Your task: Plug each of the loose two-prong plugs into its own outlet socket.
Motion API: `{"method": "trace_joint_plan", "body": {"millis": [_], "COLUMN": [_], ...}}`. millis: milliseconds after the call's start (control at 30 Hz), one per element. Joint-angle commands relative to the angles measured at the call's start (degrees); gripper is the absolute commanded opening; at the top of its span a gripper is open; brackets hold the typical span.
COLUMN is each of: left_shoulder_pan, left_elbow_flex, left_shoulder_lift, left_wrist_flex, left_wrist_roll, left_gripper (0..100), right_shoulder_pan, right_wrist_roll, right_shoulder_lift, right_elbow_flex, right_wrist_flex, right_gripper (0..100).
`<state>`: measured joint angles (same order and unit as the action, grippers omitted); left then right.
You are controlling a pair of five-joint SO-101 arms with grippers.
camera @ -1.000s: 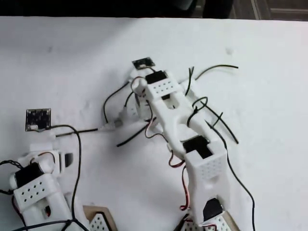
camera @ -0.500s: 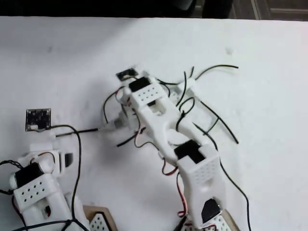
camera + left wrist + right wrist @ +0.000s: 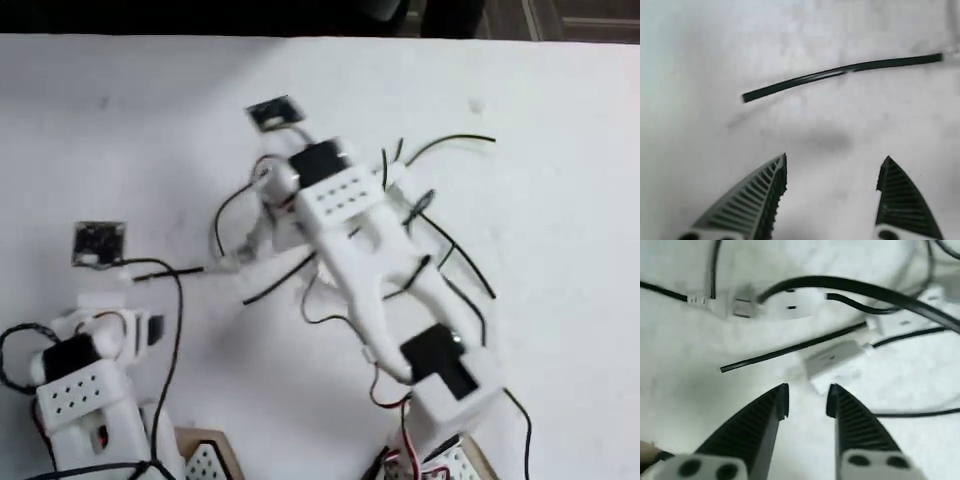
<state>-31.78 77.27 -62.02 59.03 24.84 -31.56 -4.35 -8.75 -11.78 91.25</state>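
The right gripper (image 3: 807, 400) is released and empty just beside a white plug (image 3: 832, 359); the left gripper (image 3: 832, 172) is released too

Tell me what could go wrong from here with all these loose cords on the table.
1. The right pincer is open just short of the white connector, with a thin black cord lying alongside; closing might catch the cord or nudge the connector away.
2. In the high view, black cords lie under and beside that arm, so a swing could snag and drag them.
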Motion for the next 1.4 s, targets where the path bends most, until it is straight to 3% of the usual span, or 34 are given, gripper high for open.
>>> {"method": "trace_joint_plan", "body": {"millis": [0, 200, 433, 567, 833, 1233, 1367], "left_shoulder_pan": [8.31, 20.26, 36.79, 41.98, 46.81, 46.81, 46.81], "left_elbow_flex": [-3.6, -11.25, -13.71, -18.02, -36.66, -54.24, -60.04], "left_shoulder_lift": [-1.19, -0.92, 0.22, 9.45, 42.33, 69.76, 76.09], "left_wrist_flex": [-0.18, 0.18, 0.09, 0.62, 6.33, 4.22, 7.38], "left_wrist_roll": [0.09, 0.09, 2.46, 2.11, 7.91, 8.18, 8.09], "left_gripper": [29, 14, 11, 10, 25, 25, 24], "right_shoulder_pan": [4.35, 10.77, 20.88, 26.68, 32.57, 32.57, 32.66], "right_wrist_roll": [-0.62, -0.26, -0.26, -0.53, -0.62, -0.35, -0.26], "right_shoulder_lift": [5.32, 6.64, 6.2, 6.11, 6.11, 6.11, 6.11], "right_elbow_flex": [-2.2, -2.2, 2.99, 5.1, 10.64, 12.57, 12.57], "right_wrist_flex": [2.24, 6.55, 6.81, 2.86, -6.99, -9.27, -9.27], "right_gripper": [4.6, 1.7, 1.8, 1.8, 1.8, 1.8, 1.8]}}
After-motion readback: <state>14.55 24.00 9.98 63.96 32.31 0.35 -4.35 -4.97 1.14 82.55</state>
